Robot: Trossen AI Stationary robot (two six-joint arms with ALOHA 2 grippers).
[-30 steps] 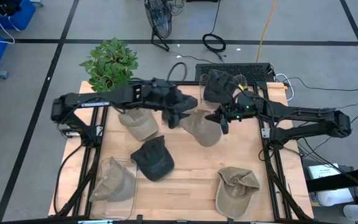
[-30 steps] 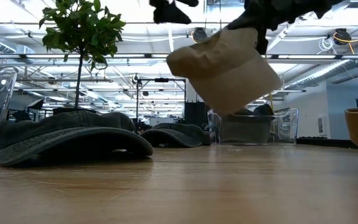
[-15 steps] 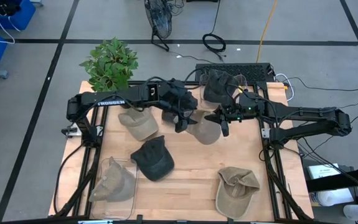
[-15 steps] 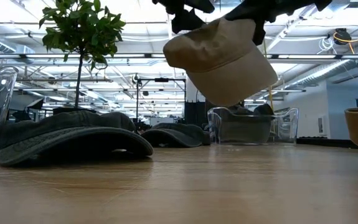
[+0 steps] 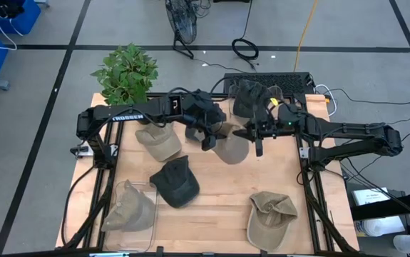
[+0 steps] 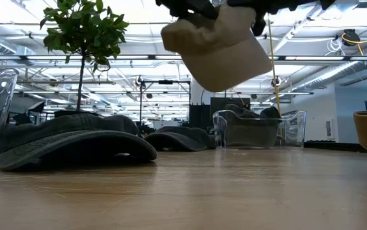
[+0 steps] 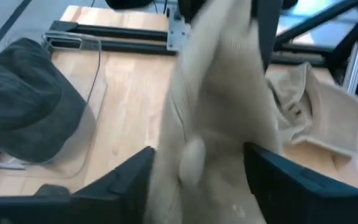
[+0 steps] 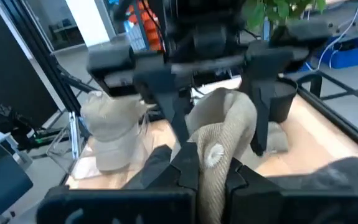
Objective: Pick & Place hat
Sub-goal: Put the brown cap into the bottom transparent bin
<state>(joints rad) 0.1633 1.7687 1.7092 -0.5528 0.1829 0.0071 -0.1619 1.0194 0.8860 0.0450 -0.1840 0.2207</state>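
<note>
Hanging above the wooden table, tan hat clamped in right jaws, left jaws spread

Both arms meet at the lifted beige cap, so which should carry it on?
Left: the right gripper is clamped on the beige fabric cap; the left gripper is open around it.

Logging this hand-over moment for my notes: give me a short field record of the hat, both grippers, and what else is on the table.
held item: tan hat, lifted clear of the table
right gripper: shut on tan hat
left gripper: open, fingers on either side of the hat
other hats: two dark hats, three more tan hats
clear bin: holds a dark hat
</note>
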